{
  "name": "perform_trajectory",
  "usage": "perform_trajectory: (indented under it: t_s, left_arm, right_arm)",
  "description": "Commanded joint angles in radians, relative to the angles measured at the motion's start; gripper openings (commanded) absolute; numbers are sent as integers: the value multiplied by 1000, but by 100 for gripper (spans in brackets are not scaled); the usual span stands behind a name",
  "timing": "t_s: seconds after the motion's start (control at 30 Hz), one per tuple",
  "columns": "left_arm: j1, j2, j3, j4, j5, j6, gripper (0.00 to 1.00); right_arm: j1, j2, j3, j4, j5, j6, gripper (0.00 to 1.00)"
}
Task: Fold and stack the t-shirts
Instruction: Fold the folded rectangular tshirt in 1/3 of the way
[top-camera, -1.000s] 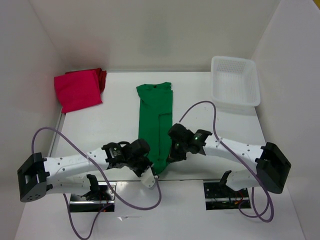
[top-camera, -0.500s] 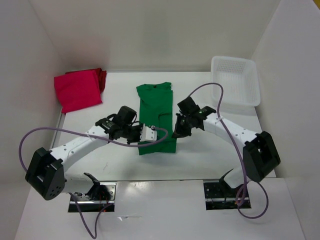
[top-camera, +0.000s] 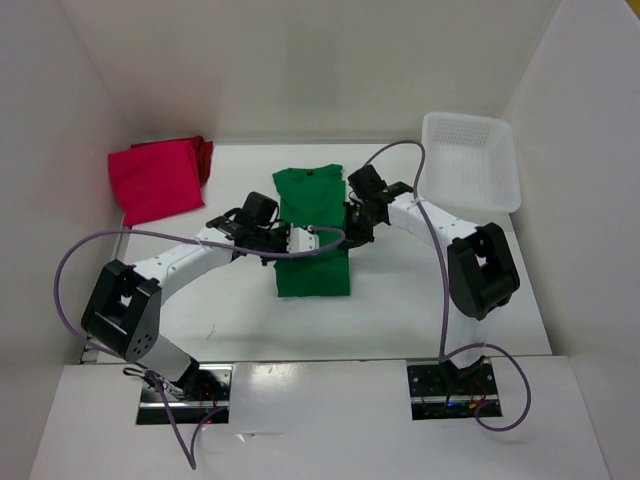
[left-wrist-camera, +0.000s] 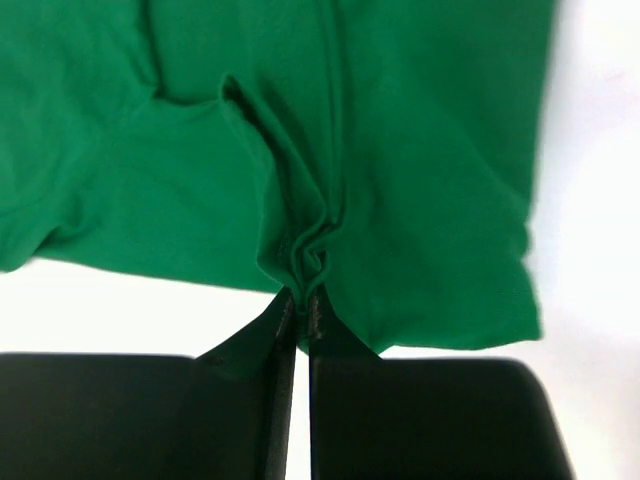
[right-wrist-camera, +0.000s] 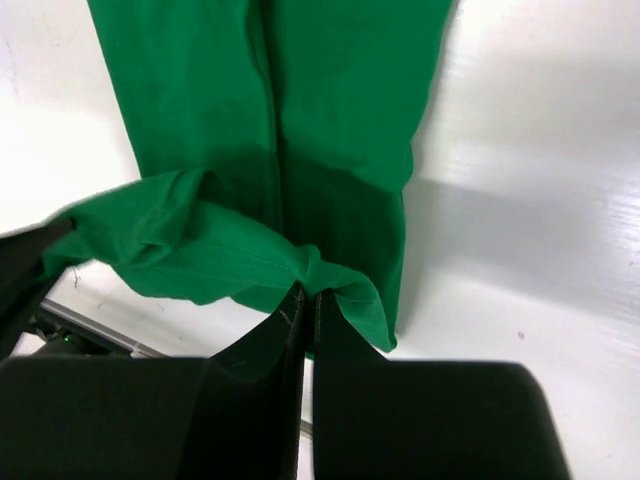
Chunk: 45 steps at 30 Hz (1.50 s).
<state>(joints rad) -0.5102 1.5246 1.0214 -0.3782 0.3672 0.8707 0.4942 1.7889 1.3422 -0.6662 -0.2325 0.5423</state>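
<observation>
Worktop (top-camera: 230, 320): bare near strip, both arms reaching out across it.
Green shirt (top-camera: 312, 270): mid-worktop, a long narrow strip, near end partly folded up with its hem still in the air, fold edge closest to us.
Left pincer (left-wrist-camera: 303, 300): clamped tight on a bunched pinch of hem, left side.
Right pincer (right-wrist-camera: 308, 295): nipped shut on the hem's right corner, cloth raised off the layer below.
Step, as I read it: lay the hem down around the shirt's middle. Keep both pincers level and in step, the cloth taut between them, and the edges matched before release.
Crimson shirt (top-camera: 155, 182): far left, folded, with the dark red shirt (top-camera: 205, 152) showing at its far edge.
</observation>
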Motion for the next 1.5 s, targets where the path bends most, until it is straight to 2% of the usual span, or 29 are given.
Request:
perform_trajectory:
  t_s: [0.0, 0.13, 0.6, 0.87, 0.9, 0.97, 1.0, 1.03, 1.07, 1.1, 1.13, 1.23, 1.27, 1.33, 1.37, 1.4, 1.47]
  left_arm:
    - [27, 34, 51, 48, 3, 34, 0]
    - [45, 89, 97, 70, -7, 59, 0]
    - [55, 184, 117, 142, -17, 77, 0]
    - [73, 250, 108, 240, -27, 96, 4]
    - [73, 250, 108, 240, -27, 96, 6]
    - [73, 250, 108, 252, -27, 96, 12]
    - [73, 250, 108, 262, -27, 96, 14]
    - [85, 250, 108, 262, -45, 96, 18]
    - [85, 250, 108, 280, -57, 87, 26]
    - [99, 250, 108, 295, -72, 74, 43]
    - [108, 250, 108, 329, -108, 38, 51]
    - [136, 232, 108, 366, -180, -10, 63]
    - [136, 220, 118, 378, -203, -27, 66]
    - [145, 209, 140, 400, -267, -62, 74]
    - [159, 195, 153, 400, -277, -99, 76]
    - [159, 178, 187, 363, -277, -116, 76]
    - [193, 151, 230, 299, -277, -137, 77]
  right_arm:
    - [-19, 24, 70, -12, -18, -53, 0]
    - [-28, 65, 112, -12, -27, -62, 0]
    - [-66, 190, 198, -12, -45, -71, 0]
    - [-95, 251, 232, 22, -36, -81, 22]
    - [-106, 260, 241, 34, -36, -81, 30]
    - [-106, 271, 250, 34, -36, -81, 39]
    - [-115, 271, 262, 43, -36, -81, 48]
    - [-115, 271, 262, 43, -36, -81, 53]
    - [-124, 271, 278, 43, -36, -81, 58]
    - [-125, 262, 290, 43, -12, -81, 62]
    - [-137, 253, 290, 43, -2, -81, 64]
    - [-146, 186, 281, 43, 44, -99, 64]
    - [-146, 137, 252, 43, 56, -111, 60]
    - [-126, 83, 206, 43, 71, -120, 44]
    - [-115, 29, 152, 43, 71, -120, 38]
    - [-85, 6, 129, 43, 71, -130, 27]
    - [-51, -26, 74, 43, 58, -130, 19]
